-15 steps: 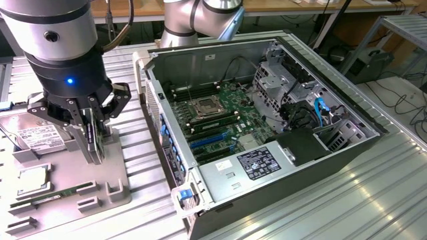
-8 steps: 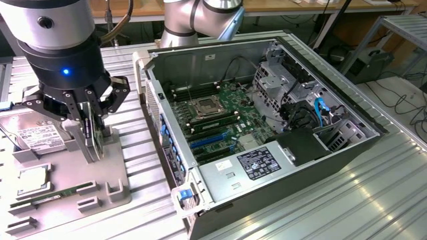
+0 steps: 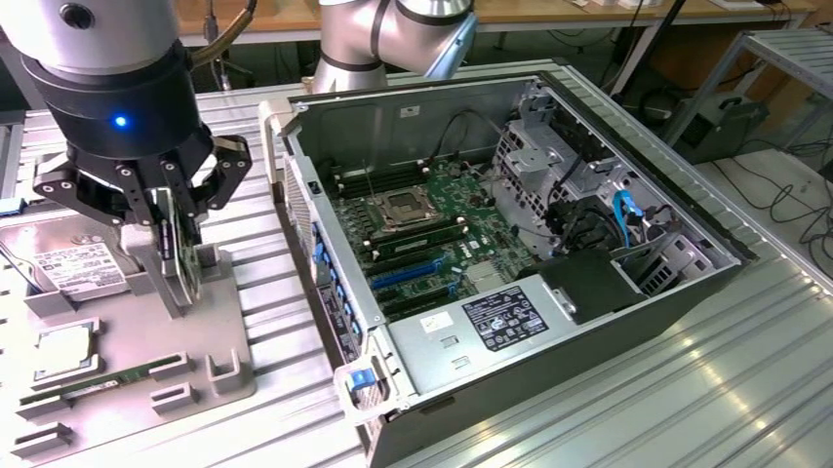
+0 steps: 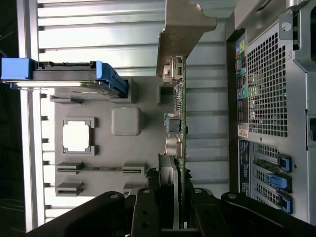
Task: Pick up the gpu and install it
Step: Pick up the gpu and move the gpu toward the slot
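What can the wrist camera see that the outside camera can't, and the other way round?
Wrist view: the coloured sockets and the mesh of holes on the computer's back. Exterior view: the motherboard inside the open case. Both: the hand clamped on the gpu, the hard drive and the grey holder.

Gpu (image 3: 178, 239) over tray (image 3: 224, 336) (beside case (image 3: 586, 375)).

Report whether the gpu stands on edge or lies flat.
On edge: the gpu stands upright over the grey holder, in the end effector.
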Tool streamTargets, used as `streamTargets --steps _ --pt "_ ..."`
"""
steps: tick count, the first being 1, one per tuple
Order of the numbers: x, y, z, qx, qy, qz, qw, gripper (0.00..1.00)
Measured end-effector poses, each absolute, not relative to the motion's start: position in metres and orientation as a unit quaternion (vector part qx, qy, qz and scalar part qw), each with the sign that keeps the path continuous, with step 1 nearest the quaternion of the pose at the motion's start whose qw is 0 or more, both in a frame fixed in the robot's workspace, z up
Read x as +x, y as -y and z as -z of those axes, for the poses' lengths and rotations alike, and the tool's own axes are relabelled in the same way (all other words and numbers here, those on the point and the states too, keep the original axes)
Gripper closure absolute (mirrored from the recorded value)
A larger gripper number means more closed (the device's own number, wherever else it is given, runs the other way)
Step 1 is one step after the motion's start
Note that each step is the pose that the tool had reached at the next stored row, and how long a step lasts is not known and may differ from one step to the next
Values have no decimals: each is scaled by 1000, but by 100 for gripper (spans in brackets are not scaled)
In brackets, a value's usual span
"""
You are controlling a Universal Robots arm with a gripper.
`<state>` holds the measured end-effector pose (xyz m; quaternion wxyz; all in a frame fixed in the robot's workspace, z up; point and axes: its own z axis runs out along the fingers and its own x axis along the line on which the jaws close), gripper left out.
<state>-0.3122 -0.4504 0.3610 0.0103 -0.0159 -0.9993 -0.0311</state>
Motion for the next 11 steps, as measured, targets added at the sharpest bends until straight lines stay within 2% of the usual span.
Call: streamTargets --steps 4,7,11 --pt "-312 450 -364 -16 999 31 10 72" --pt "-312 450 -365 -16 1000 13 10 72" --pt "-312 450 -366 -16 1000 1 10 72"
